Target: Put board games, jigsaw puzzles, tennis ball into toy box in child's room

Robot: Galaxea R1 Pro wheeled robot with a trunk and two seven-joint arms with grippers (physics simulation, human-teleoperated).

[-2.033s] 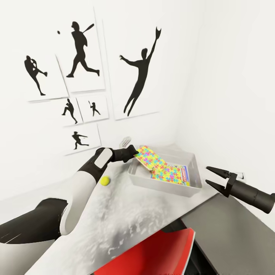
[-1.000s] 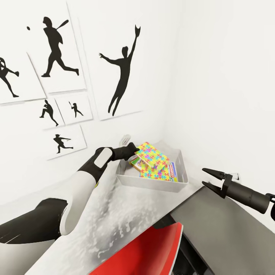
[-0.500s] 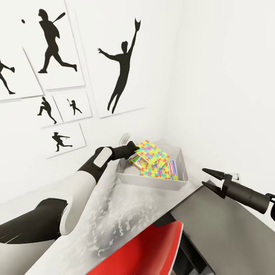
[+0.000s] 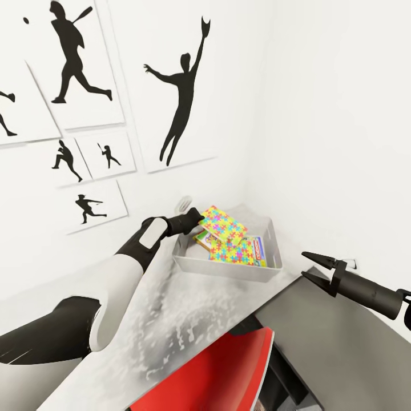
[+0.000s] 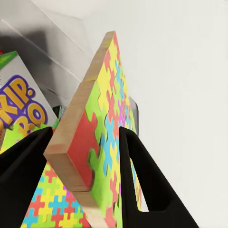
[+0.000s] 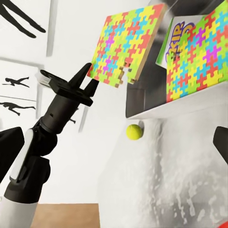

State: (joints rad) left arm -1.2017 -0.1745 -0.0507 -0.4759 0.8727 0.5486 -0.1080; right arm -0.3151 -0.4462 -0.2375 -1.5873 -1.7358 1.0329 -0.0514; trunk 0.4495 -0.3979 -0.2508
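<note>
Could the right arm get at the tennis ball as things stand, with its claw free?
Probably. The right claw is open and empty, and nothing stands between it and the tennis ball, which lies on the table beside the box's far wall, near the left arm.

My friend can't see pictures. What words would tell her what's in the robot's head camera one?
The left gripper holds a colourful jigsaw puzzle tilted over the grey toy box, where another puzzle lies on game boxes. The open right gripper waits nearby.
</note>
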